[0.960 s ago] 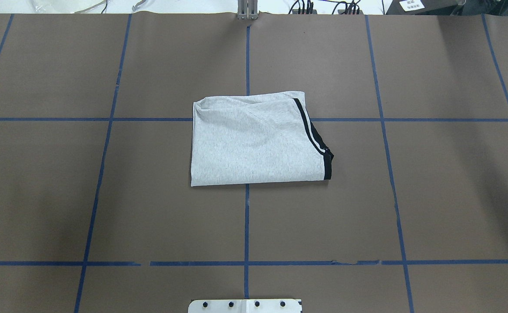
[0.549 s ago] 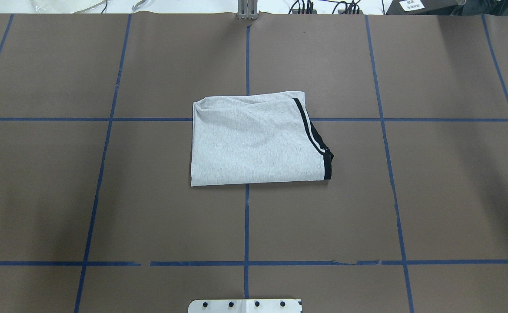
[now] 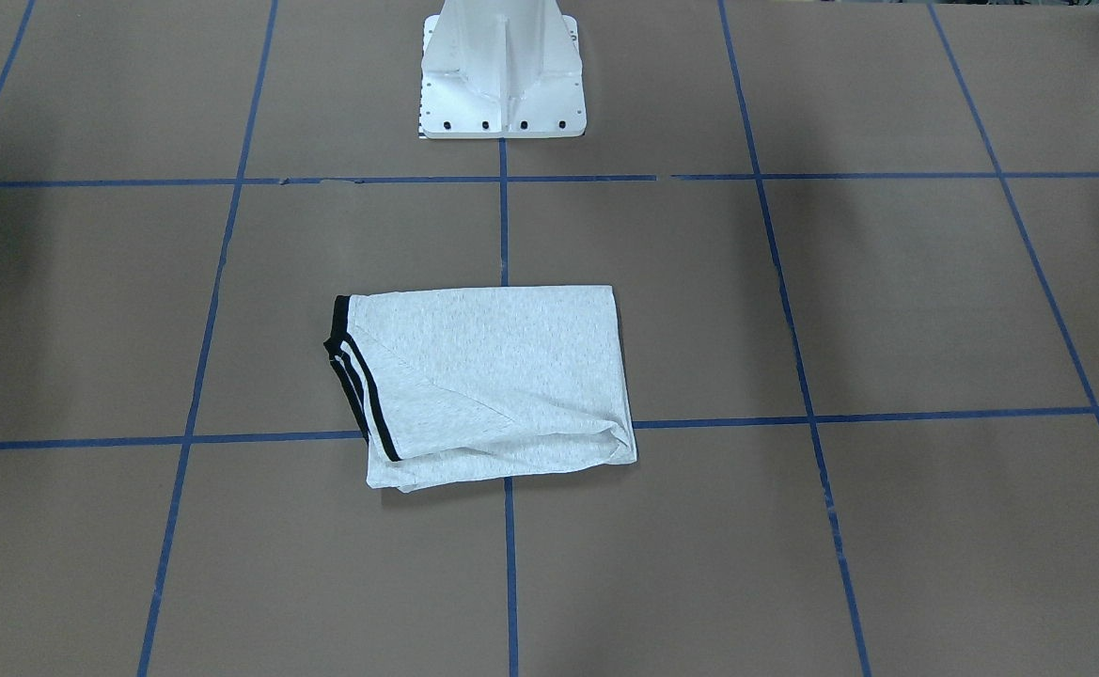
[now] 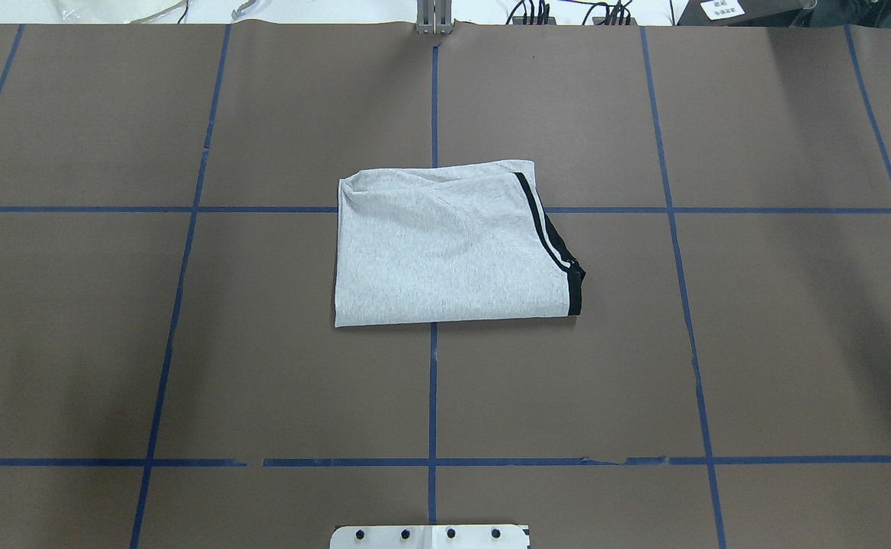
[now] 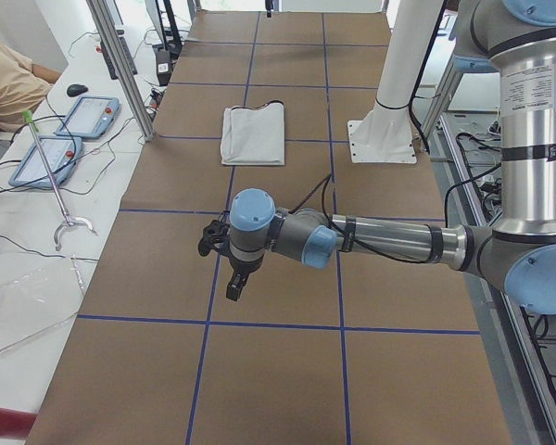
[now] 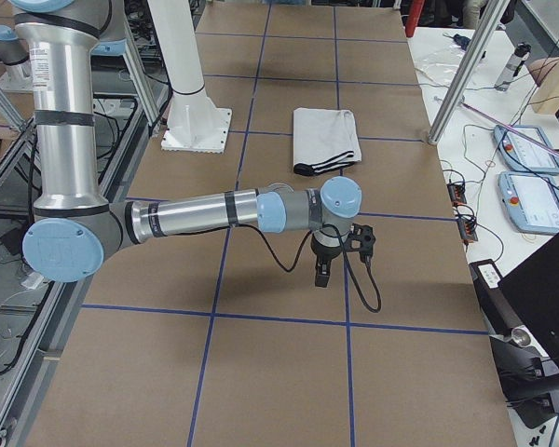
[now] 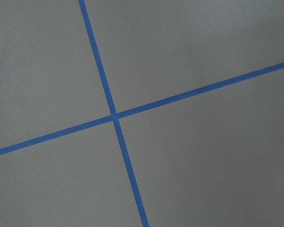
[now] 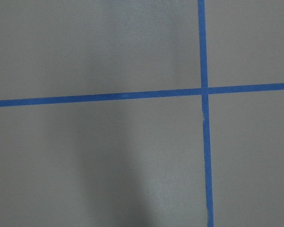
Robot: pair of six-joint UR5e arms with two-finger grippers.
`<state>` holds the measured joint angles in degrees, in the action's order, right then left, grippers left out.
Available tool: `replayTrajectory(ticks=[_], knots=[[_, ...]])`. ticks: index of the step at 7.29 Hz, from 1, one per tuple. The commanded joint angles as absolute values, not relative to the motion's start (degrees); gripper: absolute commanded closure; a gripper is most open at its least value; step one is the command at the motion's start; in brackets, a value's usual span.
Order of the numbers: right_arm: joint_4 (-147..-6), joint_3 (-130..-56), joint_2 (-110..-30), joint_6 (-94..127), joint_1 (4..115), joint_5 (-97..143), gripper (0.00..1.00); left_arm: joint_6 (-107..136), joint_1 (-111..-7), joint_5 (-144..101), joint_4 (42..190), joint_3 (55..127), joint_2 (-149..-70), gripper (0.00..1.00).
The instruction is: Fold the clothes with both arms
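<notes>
The grey T-shirt (image 4: 445,252) lies folded into a rectangle at the table's middle, with its black stripes and collar at one side edge; the print is hidden. It also shows in the front-facing view (image 3: 493,376) and both side views (image 5: 253,135) (image 6: 324,140). No gripper touches it. My left gripper (image 5: 233,287) hangs over bare table, far from the shirt; I cannot tell if it is open. My right gripper (image 6: 321,275) hangs over bare table at the other end; I cannot tell its state. Both wrist views show only brown table and blue tape.
The white pedestal base (image 3: 502,75) stands at the robot's side of the table (image 4: 186,343). Blue tape lines (image 4: 432,396) grid the brown surface. Tablets (image 5: 88,116) (image 6: 526,149), cables and metal posts (image 5: 120,65) line the operators' bench.
</notes>
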<state>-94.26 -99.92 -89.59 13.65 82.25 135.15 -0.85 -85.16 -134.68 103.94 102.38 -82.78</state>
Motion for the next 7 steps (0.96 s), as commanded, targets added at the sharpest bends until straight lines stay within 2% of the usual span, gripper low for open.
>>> replayTrajectory(ticks=[1, 7], knots=[[-94.2, -100.9, -89.4, 13.7, 82.2, 136.8, 0.0, -0.6, -85.2, -134.6, 103.7, 105.0, -82.3, 0.0], [-94.6, -102.1, -89.2, 14.0, 82.0, 137.2, 0.0, -0.1, -85.3, -134.8, 103.4, 103.4, -83.8, 0.0]])
